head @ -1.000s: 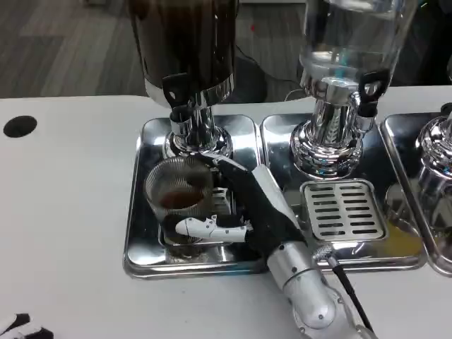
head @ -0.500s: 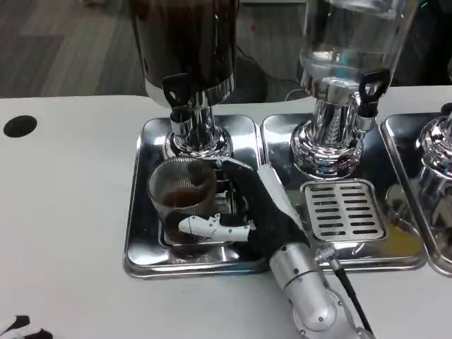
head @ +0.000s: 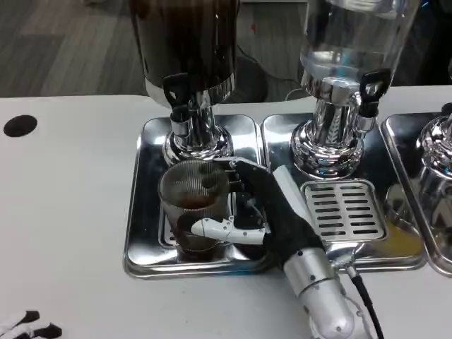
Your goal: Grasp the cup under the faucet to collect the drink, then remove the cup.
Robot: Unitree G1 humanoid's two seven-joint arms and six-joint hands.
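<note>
While my right hand point(head: 265, 215) grips the part-filled cup point(head: 194, 205) below the faucet point(head: 180, 113), I judge removal next: draw it level.

The robot's right forearm point(head: 321, 293) is a smooth silver cylinder with a ribbed collar at the wrist, a black cable point(head: 365, 305) running along its outer side. Its right hand point(head: 265, 212) has a black body with white-shelled fingers point(head: 226, 229). White-and-black fingertips of the left hand point(head: 32, 326) show at the table's near-left corner.
</note>
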